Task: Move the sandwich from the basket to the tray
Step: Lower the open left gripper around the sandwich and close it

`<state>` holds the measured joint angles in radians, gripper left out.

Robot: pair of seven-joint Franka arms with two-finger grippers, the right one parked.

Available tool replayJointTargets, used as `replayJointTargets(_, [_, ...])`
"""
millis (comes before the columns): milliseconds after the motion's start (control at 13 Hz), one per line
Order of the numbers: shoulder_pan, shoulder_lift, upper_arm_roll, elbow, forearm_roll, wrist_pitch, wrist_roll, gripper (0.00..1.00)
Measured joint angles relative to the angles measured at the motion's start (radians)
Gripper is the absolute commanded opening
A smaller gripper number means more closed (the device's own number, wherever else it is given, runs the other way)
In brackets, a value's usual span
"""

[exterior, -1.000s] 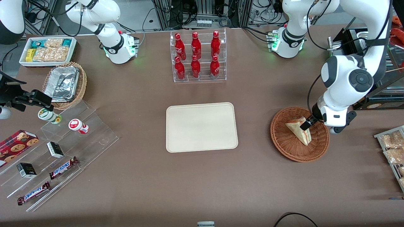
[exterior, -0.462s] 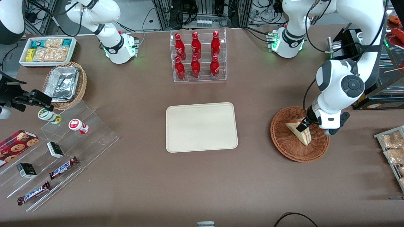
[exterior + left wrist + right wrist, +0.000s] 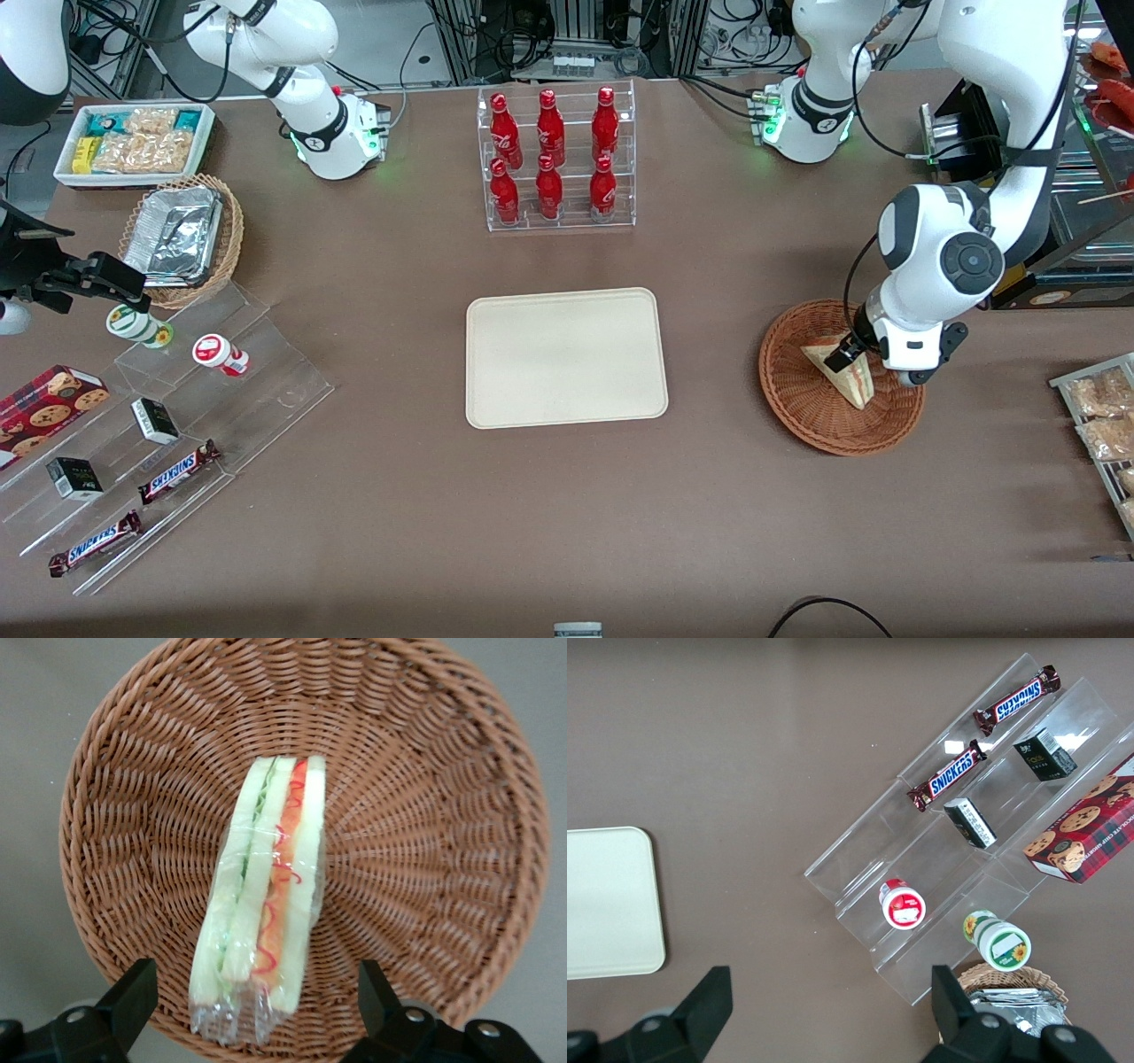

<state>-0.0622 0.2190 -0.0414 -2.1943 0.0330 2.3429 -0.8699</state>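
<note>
While sandwich (image 3: 264, 904) lies in basket (image 3: 461, 859), no transfer done: gripper (image 3: 252, 1014) hovering above, fingers spread either side, ungrasped. Remaining: pinch, lift, carry to tray (image 3: 565, 356).

Front view: high over the table edge, looking steeply down across the whole table (image 3: 726, 532) toward both arm bases, with tray (image 3: 567, 357) mid-frame and basket (image 3: 840, 377) toward the working arm's end. Left wrist view: straight down and close above the basket (image 3: 443, 815), sandwich (image 3: 266, 895) filling the middle, gripper (image 3: 252, 1014) hanging open just over its wrapped end, the same basket and sandwich (image 3: 842, 372) seen small from the front under the gripper (image 3: 849, 351). Right wrist view: straight down from higher up at the parked arm's end, catching the tray (image 3: 607, 904) corner shared with the front view.
</note>
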Motion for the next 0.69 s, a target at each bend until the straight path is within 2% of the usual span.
replayJointTargets(231, [0.001,0.037,0.004,0.0,0.005,0.036,0.0,1.0])
replayJointTargets(308, [0.003,0.046,0.004,0.0,0.005,0.045,0.0,0.86])
replayJointTargets(462, [0.007,0.057,0.007,0.0,0.005,0.058,-0.001,0.08])
replayJointTargets(538, [0.008,0.057,0.007,0.0,0.005,0.058,-0.001,0.0])
replayJointTargets(692, [0.008,0.057,0.007,0.0,0.005,0.058,-0.001,0.0])
